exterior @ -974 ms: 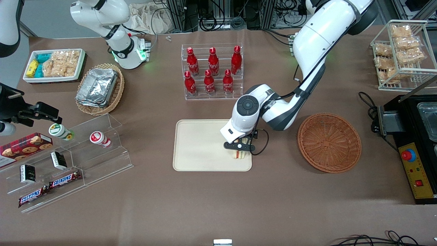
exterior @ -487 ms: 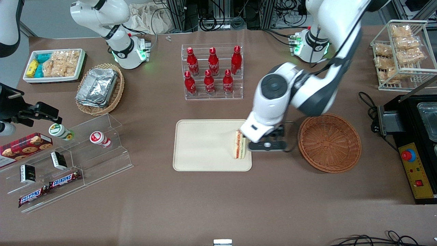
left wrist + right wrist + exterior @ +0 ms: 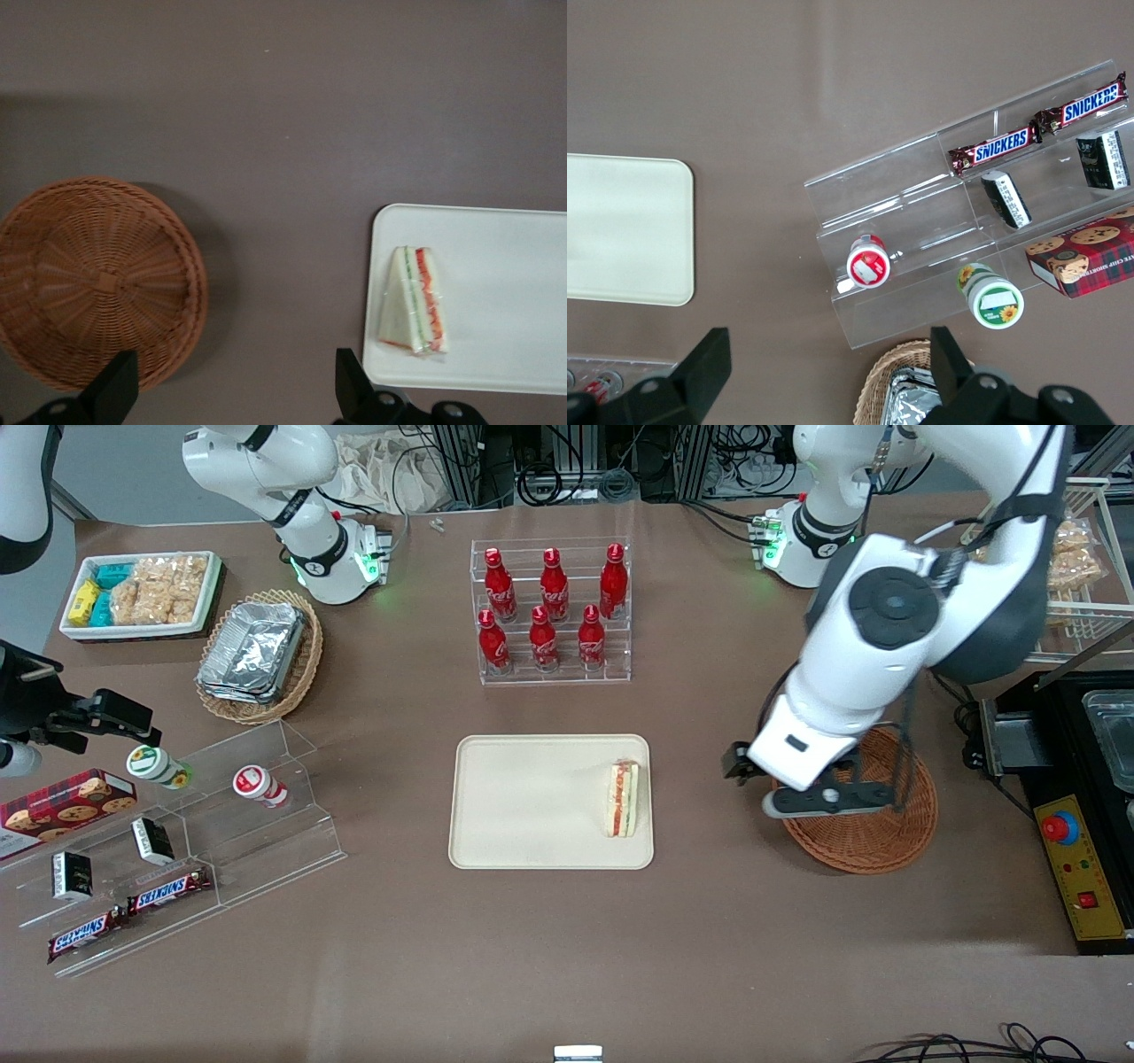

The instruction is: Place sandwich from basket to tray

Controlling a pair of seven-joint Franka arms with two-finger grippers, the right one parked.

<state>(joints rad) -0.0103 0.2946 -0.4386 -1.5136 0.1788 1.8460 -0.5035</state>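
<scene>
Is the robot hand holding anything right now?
No. The gripper is open and empty above the basket; the sandwich lies on the tray.

Counts for your log:
- One sandwich (image 3: pixel 623 799), on one beige tray (image 3: pixel 532 841).
- Two wicker baskets: one reddish-brown basket (image 3: pixel 877 841), one tan basket (image 3: pixel 304 669) holding foil trays (image 3: pixel 252 651); you can't count that stack.
- Six red bottles (image 3: pixel 554 584) in one acrylic rack (image 3: pixel 620 673), top centre of the front view.
- Two Snickers bars (image 3: pixel 168 888), two small black cartons (image 3: pixel 152 840), two lidded cups (image 3: pixel 259 784), one cookie box (image 3: pixel 62 802).
- One working gripper (image 3: pixel 828 799), above the reddish-brown basket's rim, fingers spread.
</scene>
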